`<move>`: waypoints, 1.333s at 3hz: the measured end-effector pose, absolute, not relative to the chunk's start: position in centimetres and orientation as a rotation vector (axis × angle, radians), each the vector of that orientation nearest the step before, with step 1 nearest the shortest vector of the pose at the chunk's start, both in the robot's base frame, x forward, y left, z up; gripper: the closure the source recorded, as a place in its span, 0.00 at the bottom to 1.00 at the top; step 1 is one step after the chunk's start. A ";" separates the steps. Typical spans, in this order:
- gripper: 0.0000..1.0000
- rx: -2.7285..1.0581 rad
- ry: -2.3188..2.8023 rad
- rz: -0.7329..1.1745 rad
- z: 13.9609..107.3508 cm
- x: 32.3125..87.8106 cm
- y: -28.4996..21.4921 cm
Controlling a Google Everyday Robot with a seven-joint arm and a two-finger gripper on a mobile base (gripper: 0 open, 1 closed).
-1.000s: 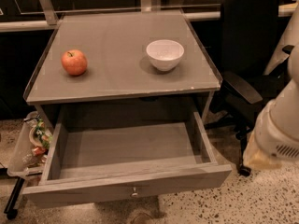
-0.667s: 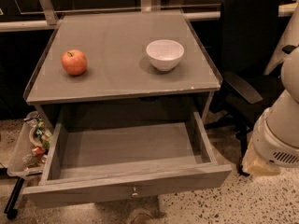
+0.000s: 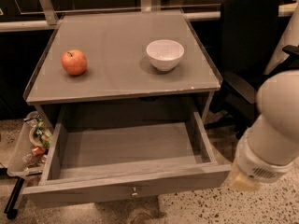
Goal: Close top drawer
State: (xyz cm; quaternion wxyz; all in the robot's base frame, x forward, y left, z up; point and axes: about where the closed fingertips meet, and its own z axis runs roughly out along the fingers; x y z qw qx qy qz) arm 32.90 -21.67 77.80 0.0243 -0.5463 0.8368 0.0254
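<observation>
Top drawer [image 3: 131,148] stands pulled open, left of the white arm [image 3: 273,129]; the tool is in view, but I cannot tell its state.

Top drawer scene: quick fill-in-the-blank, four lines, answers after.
The top drawer stands ___.
Beside the white bowl lies a red ___.
The drawer front carries one round metal ___.
The gripper is ___ view, below the arm, at right.
Answers: open; apple; knob; in.
</observation>
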 end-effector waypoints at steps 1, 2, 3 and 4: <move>1.00 -1.666 2.606 0.181 72.9 33.4 -19.5; 1.00 -1.635 2.622 0.256 69.3 34.0 -17.9; 1.00 -1.626 2.620 0.291 66.9 35.0 -16.7; 1.00 -1.639 2.611 0.288 65.2 36.1 -16.1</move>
